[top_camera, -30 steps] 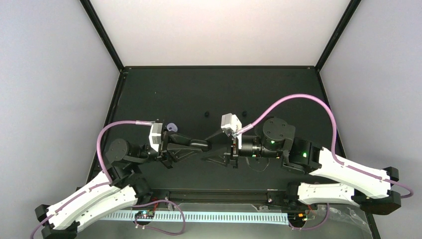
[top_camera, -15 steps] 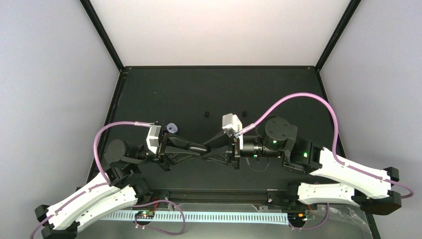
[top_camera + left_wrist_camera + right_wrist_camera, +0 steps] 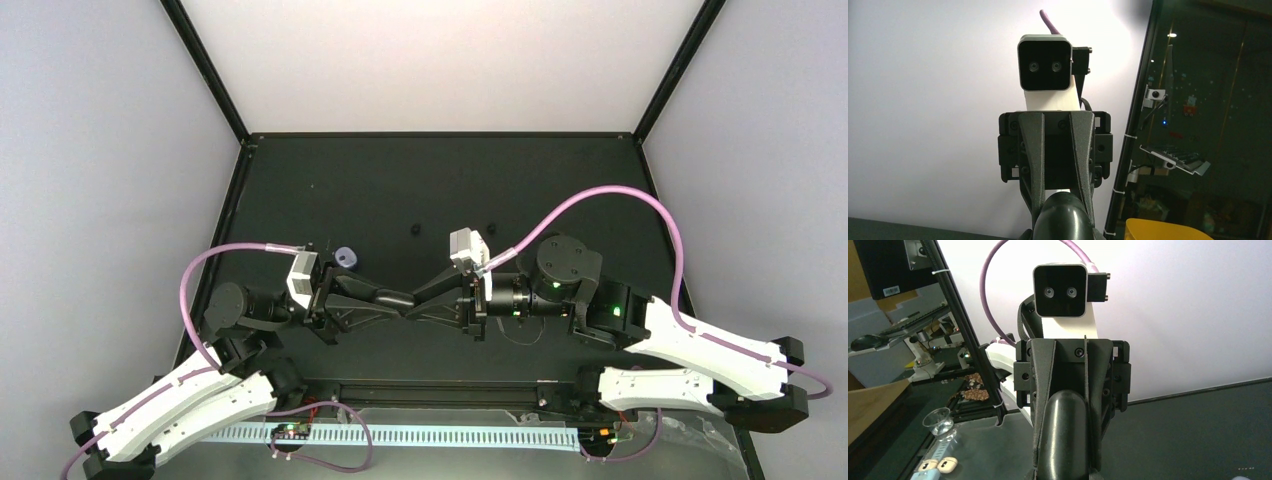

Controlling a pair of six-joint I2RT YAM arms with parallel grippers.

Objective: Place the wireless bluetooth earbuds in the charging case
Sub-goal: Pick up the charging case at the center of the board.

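A glossy black pebble-shaped charging case [image 3: 395, 296] hangs above the table's middle, between the two arms. My left gripper [image 3: 410, 298] is shut on it; the right wrist view shows its fingers [image 3: 1044, 390] hugging the case [image 3: 1064, 435]. My right gripper [image 3: 407, 306] meets it head-on. In the left wrist view its fingers [image 3: 1032, 150] press both sides of the case's end [image 3: 1064, 220]. Two tiny black earbuds [image 3: 415, 229] [image 3: 491, 226] lie on the mat behind the grippers. A small purple-and-white roll [image 3: 346, 257] lies beside the left wrist.
The black mat [image 3: 440, 180] is walled by pale panels on three sides. The purple cables [image 3: 600, 195] arch over both arms. Off the table's left edge, the right wrist view shows a small glass cup [image 3: 939, 421] and beige cases [image 3: 948, 465].
My right gripper has narrowed its fingers around the case. The left arm has drawn back slightly to the left, still holding the case.
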